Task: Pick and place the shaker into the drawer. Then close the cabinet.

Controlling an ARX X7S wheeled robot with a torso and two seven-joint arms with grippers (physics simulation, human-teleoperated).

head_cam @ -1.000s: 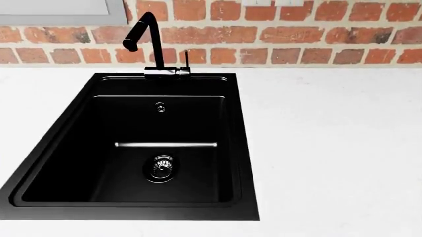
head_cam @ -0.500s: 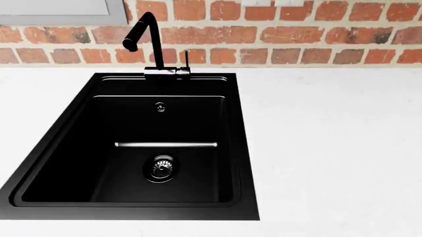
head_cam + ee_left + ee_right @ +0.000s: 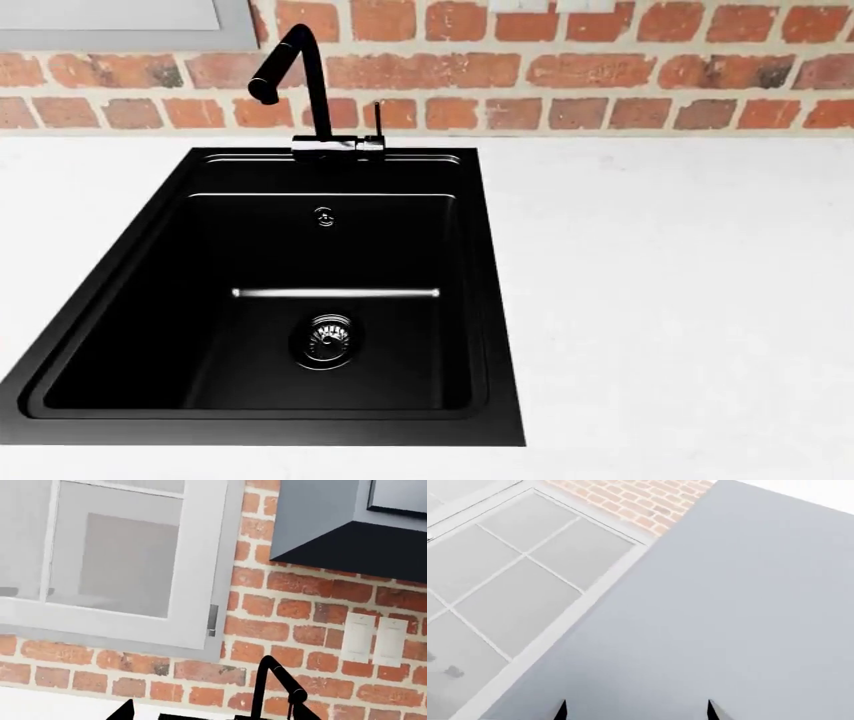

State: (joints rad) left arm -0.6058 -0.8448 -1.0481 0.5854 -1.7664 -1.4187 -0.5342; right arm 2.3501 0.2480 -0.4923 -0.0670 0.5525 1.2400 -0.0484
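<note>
Nothing looks done yet. I see a black sink [image 3: 267, 300] with its tap [image 3: 287, 75] at 12 o'clock, and white counter [image 3: 667, 300] at 3 o'clock. No shaker or drawer shows, so finding them comes first. Only dark jaw tips show, so I cannot tell their state.

Bright, even light, seemingly shadowless, sharp
</note>
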